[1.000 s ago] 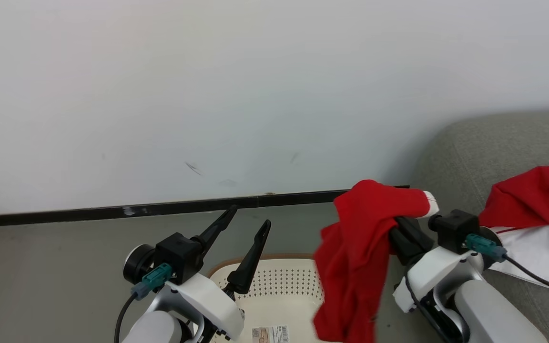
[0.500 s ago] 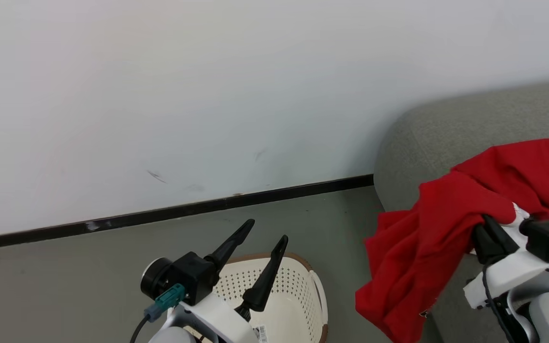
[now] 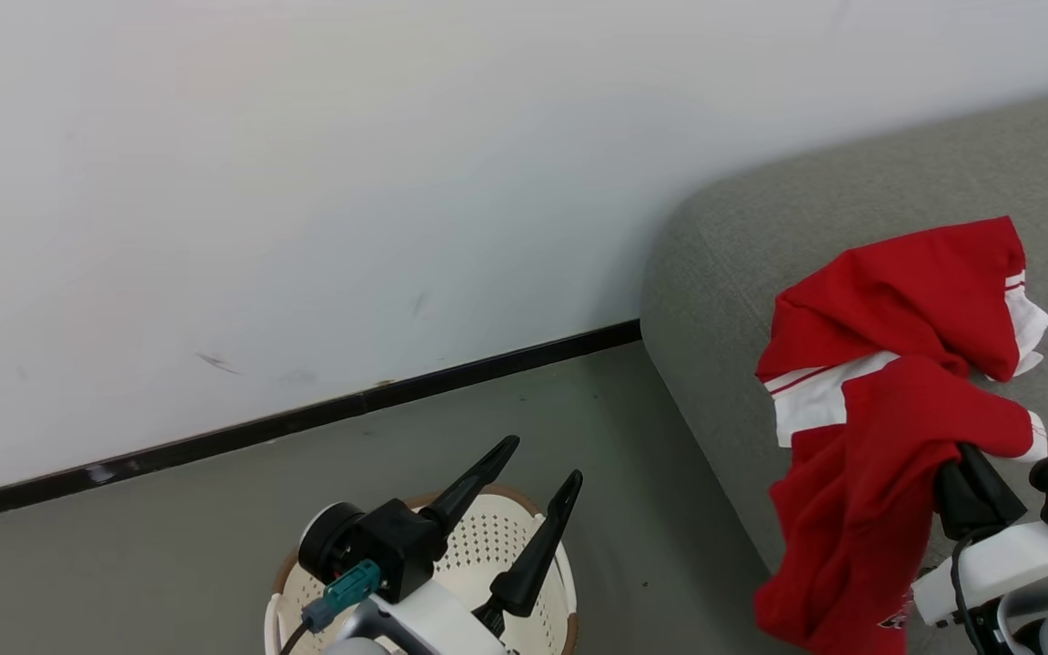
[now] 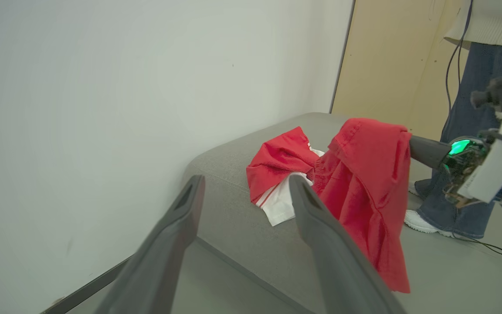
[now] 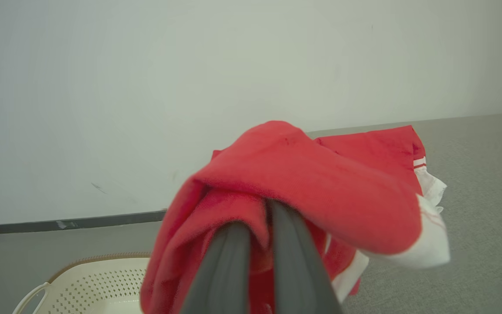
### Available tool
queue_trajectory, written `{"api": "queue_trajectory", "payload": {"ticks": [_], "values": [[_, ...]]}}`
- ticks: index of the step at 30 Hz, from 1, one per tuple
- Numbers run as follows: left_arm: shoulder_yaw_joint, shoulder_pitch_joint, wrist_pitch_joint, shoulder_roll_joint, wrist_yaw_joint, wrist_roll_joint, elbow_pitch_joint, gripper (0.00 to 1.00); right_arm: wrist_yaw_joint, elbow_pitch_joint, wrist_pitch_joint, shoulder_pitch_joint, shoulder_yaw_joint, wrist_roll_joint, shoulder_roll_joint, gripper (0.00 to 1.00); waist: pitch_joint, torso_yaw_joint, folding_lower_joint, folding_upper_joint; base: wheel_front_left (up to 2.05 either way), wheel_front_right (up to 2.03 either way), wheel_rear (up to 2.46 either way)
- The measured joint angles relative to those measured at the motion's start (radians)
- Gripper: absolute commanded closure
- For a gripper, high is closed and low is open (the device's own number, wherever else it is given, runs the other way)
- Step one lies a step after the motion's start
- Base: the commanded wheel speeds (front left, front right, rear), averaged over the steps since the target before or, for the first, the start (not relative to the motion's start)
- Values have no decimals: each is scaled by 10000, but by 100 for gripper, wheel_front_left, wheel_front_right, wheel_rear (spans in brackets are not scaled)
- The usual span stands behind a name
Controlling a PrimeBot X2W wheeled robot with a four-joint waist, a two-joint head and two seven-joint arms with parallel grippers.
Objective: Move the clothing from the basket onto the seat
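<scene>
One garment (image 3: 861, 491) pinched by right gripper (image 3: 965, 464), lower right of head view, draped off seat (image 3: 724, 255) edge; other garment (image 3: 906, 282) lies on seat. Bottom centre, left gripper (image 3: 544, 458) spread over basket (image 3: 488, 546). Left wrist: person's leg (image 4: 469, 69) at right. Right wrist: fingers (image 5: 229, 270) clamp garment.

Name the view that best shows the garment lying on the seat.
Head view: the lying garment shows from above on the seat, white panels visible. Left wrist view shows it smaller and side-on; right wrist view, an edge behind the held garment.
</scene>
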Motion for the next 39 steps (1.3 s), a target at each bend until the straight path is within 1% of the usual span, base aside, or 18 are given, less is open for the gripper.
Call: {"api": "queue_trajectory", "payload": {"ticks": [4,9,12,16,20,22,26,30,33,34,39], "values": [[-4,0,-81,-6,2,0,33,0,0,-140,0,160,59,69,151,100,16,-325,0,0,0,0,0],[94,35,-140,-12,54,0,42,0,0,-136,115,72,397,293,102,100,59,-683,0,0,0,0,0],[144,208,-211,-12,153,0,40,0,2,-155,284,-543,554,483,-82,100,104,-863,1,0,0,0,0],[332,324,-249,-10,378,8,-8,0,2,-274,614,-2040,560,738,-548,100,200,-1051,0,0,0,0,0],[445,335,-251,25,577,67,-150,0,2,-251,1060,-3363,182,1058,-941,100,370,-1127,0,0,0,0,0],[497,337,-253,61,598,105,-240,0,0,-134,1315,-3958,-104,1333,-1083,100,467,-1124,0,0,0,0,0],[550,337,-253,169,761,188,-431,0,2,529,1904,-5098,-725,1827,-1325,100,666,-1050,0,0,0,0,0],[568,337,-245,316,859,422,-688,0,0,1266,2297,-5948,-1475,1845,-1919,100,873,-902,0,0,0,0,0],[558,337,-178,368,943,579,-882,0,0,1687,2447,-6415,-1856,1680,-2355,100,1030,-762,0,0,0,0,0],[558,337,-178,368,943,579,-882,0,0,1687,2447,-6415,-1856,1680,-2355,100,1030,-762,0,0,0,0,0],[495,337,-23,443,1039,711,-1231,0,0,2466,2539,-6786,-2481,1409,-3007,100,1308,-494,0,0,0,0,0]]}}
